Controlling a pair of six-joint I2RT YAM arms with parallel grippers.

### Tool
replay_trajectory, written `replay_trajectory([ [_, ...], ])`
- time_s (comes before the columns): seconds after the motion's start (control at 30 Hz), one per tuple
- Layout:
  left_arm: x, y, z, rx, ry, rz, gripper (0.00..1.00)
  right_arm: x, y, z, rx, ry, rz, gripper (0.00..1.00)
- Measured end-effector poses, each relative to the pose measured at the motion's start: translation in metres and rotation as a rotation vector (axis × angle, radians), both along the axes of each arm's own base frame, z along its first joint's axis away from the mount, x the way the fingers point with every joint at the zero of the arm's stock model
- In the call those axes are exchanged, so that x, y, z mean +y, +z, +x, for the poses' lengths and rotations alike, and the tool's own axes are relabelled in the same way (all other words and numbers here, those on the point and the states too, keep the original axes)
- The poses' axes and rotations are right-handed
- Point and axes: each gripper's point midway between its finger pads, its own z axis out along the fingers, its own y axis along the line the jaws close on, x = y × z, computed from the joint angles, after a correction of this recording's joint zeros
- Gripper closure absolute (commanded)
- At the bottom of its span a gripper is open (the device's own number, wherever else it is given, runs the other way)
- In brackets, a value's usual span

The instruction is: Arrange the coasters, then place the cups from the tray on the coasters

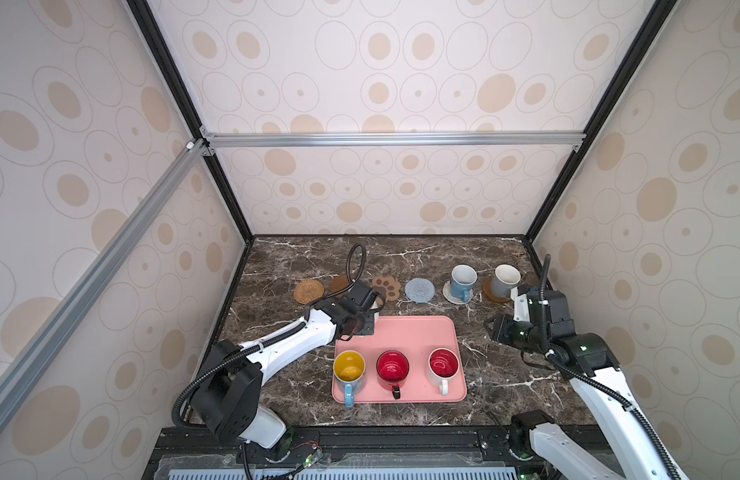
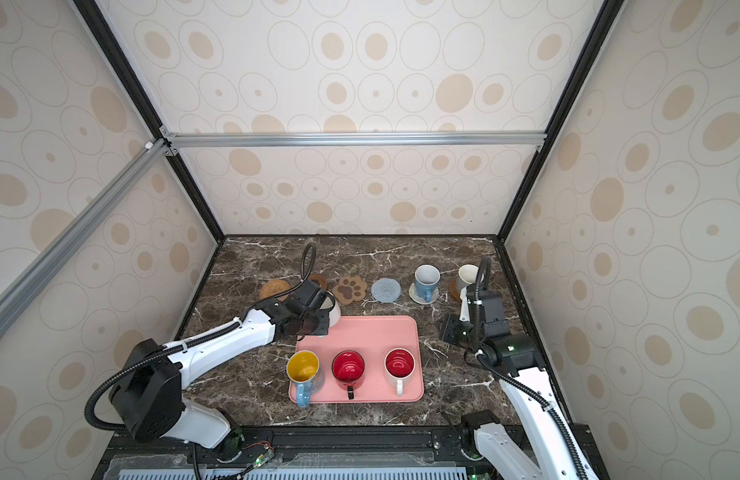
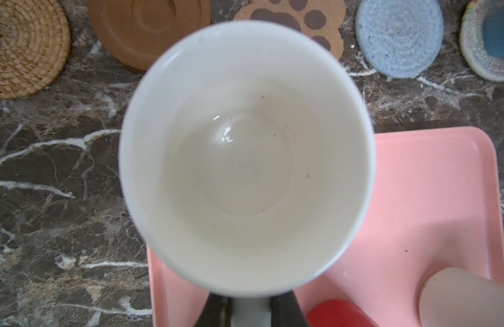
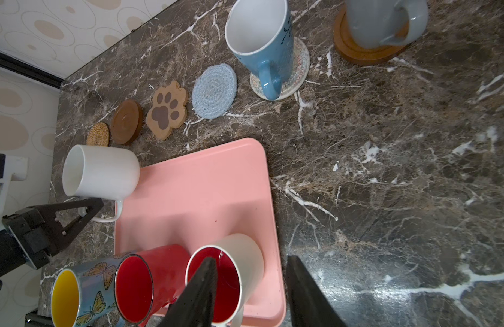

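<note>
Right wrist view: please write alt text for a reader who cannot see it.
The left gripper holds a white cup by its handle at a corner of the pink tray. Three cups stand on it; beyond, four bare coasters and two cups on coasters line the marble table.

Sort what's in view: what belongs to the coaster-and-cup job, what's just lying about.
Job: rattan coaster, wooden coaster, paw coaster, blue-grey coaster; light blue mug on cream coaster; grey-white mug on wooden disc; white mug in left gripper; yellow-lined blue mug, red mug, red-lined white mug on pink tray.
Lying about: none; just marble tabletop.
</note>
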Motion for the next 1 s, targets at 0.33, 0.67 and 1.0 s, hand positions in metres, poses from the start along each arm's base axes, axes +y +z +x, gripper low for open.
replay_trajectory([
  [0.33, -0.012, 0.001, 0.017, 0.004, 0.017, 0.006, 0.85, 0.0, 0.001, -0.004, -0.016, 0.024, -0.011, 0.55],
  [0.67, -0.034, -0.004, 0.042, 0.02, 0.034, 0.01, 0.87, 0.002, -0.002, -0.01, -0.016, 0.061, -0.023, 0.55],
  [1.0, -0.069, 0.0, 0.073, -0.003, 0.049, -0.007, 0.87, 0.007, -0.003, -0.014, -0.015, 0.115, -0.029, 0.55],
])
